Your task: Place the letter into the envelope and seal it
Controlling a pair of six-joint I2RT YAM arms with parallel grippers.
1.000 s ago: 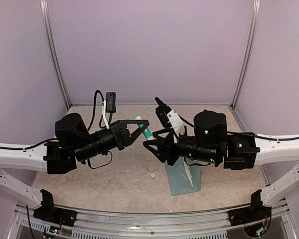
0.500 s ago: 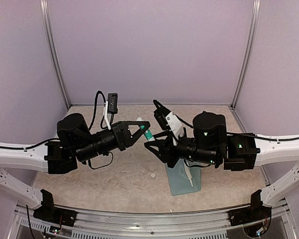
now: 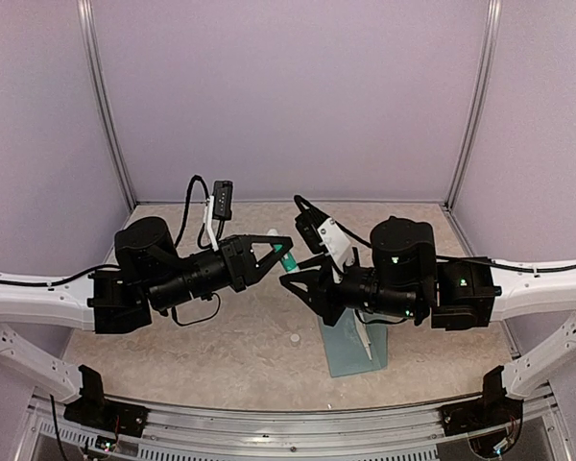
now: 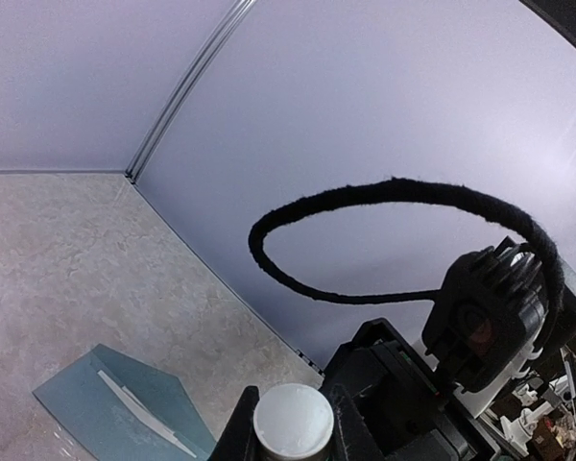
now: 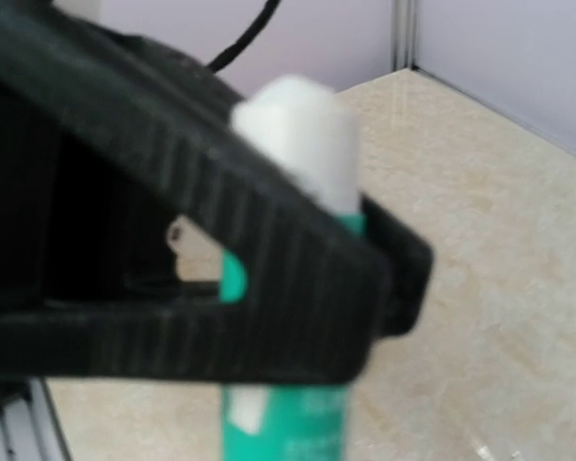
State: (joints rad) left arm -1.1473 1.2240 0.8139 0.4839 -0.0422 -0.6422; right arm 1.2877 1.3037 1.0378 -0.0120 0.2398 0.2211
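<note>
My left gripper (image 3: 284, 248) is shut on a white-and-green glue stick (image 3: 286, 257) and holds it in the air above the middle of the table. The stick's white end shows between its fingers in the left wrist view (image 4: 293, 421). My right gripper (image 3: 298, 285) is open and empty, just right of and below the stick. Its wrist view shows the stick (image 5: 290, 413) very close, clamped by the left gripper's black fingers (image 5: 202, 288). The teal envelope (image 3: 350, 348) lies flat under the right arm, and a thin white strip of the letter (image 3: 366, 338) shows at its opening. The envelope also shows in the left wrist view (image 4: 96, 399).
A small white cap (image 3: 294, 338) lies on the table left of the envelope. Lilac walls close in the beige table (image 3: 221, 346) at the back and sides. A black cable (image 4: 365, 206) loops from the right arm.
My left gripper has barely moved the glue stick. The right gripper has shifted a little. The envelope has not moved.
</note>
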